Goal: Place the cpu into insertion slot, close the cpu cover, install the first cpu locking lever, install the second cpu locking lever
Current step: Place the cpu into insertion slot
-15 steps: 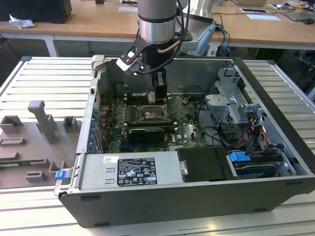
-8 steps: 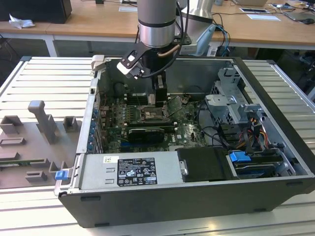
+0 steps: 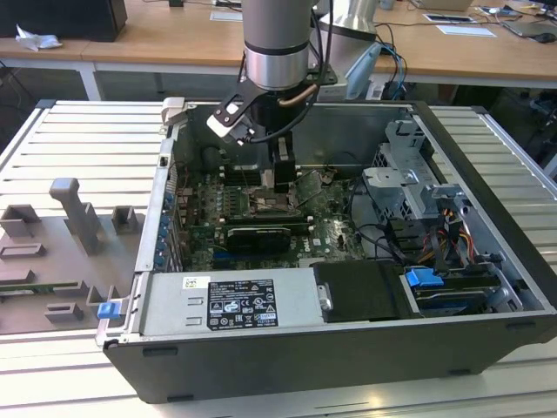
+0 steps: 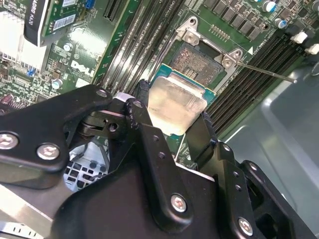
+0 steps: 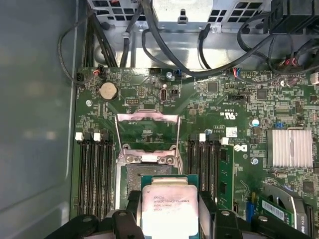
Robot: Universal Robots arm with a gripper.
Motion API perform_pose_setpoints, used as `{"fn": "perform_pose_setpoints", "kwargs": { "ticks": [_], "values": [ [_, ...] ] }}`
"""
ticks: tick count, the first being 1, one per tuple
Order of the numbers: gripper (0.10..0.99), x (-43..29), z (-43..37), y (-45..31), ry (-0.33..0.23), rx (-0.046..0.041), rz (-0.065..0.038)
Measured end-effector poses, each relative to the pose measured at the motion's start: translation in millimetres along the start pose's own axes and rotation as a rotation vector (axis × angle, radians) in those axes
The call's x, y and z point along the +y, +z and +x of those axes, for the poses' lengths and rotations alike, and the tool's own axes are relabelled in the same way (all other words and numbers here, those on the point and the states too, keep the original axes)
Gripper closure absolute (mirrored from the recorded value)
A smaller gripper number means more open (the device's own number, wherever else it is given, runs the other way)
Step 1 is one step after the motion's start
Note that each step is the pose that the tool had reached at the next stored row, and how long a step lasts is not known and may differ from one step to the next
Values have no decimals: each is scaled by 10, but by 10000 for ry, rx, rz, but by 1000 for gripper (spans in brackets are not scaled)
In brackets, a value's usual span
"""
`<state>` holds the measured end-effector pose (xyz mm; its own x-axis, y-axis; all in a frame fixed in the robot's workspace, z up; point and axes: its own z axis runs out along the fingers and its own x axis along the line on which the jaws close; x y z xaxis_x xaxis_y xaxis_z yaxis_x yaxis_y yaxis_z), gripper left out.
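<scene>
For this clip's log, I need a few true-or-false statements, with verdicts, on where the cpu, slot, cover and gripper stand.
1. The gripper is clamping the cpu between its fingers. True.
2. The cpu is seated in the insertion slot. False: it is held in the gripper, and the slot's dark centre lies bare beside it.
3. The cpu cover is shut over the slot. False: it is swung open, away from the slot.
4. Long memory slots run along both sides of the insertion slot. True.
</scene>
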<state>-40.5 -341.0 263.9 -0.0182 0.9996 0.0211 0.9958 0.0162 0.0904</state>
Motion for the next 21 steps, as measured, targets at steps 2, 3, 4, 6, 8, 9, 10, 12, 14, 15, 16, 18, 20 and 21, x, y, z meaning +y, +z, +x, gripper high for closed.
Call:
{"fn": "perform_pose_setpoints", "kwargs": {
  "ticks": [2, 3, 4, 6, 8, 9, 10, 12, 14, 15, 16, 18, 20, 21],
  "values": [
    [545, -2, 0, 15, 0, 2, 0],
    [545, -3, -1, 25, 1, 2, 1],
    [545, -4, -1, 34, 1, 3, 0],
    [545, -5, -1, 49, 0, 3, 0],
    [545, -6, -1, 55, 0, 1, 1],
    [545, -6, -1, 57, 1, 0, 2],
    [545, -6, -1, 61, 0, 2, 1],
    [545, -7, -1, 69, 0, 3, 0],
    [545, -8, -2, 80, 0, 2, 1],
    [545, -8, -2, 82, 0, 1, 1],
    [545, -9, -2, 89, 1, 2, 0],
    [545, -9, -2, 96, 1, 4, 0],
    [545, -12, -3, 123, 0, 3, 0],
    [545, -13, -3, 141, 0, 2, 0]
  ]
}}
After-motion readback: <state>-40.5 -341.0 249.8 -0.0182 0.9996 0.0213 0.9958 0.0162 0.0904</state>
